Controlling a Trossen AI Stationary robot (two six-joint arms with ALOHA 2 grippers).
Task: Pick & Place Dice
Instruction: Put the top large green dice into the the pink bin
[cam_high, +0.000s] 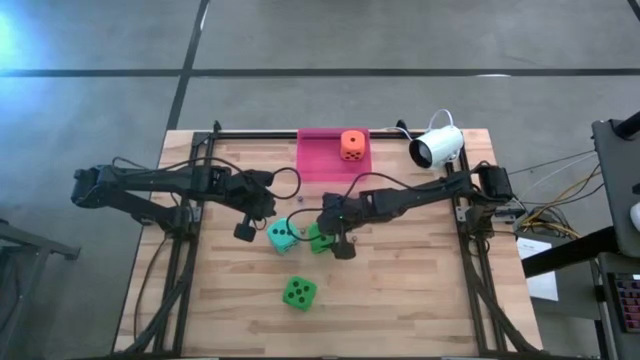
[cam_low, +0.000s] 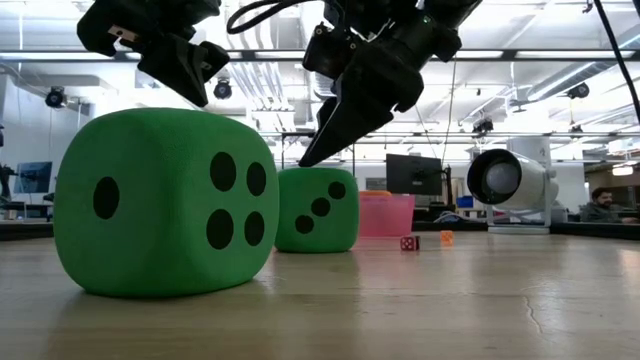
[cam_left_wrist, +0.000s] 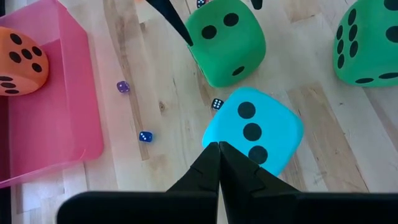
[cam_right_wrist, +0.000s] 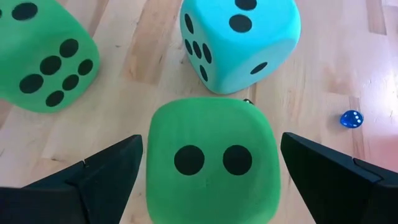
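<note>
Over the counter's (cam_high: 400, 300) middle, my right hand (cam_right_wrist: 211, 168) hangs spread around a green die (cam_right_wrist: 210, 158), not yet gripping; I judge closing comes next. My left hand (cam_left_wrist: 219, 163) waits clenched beside the teal die (cam_left_wrist: 255, 130).
</note>
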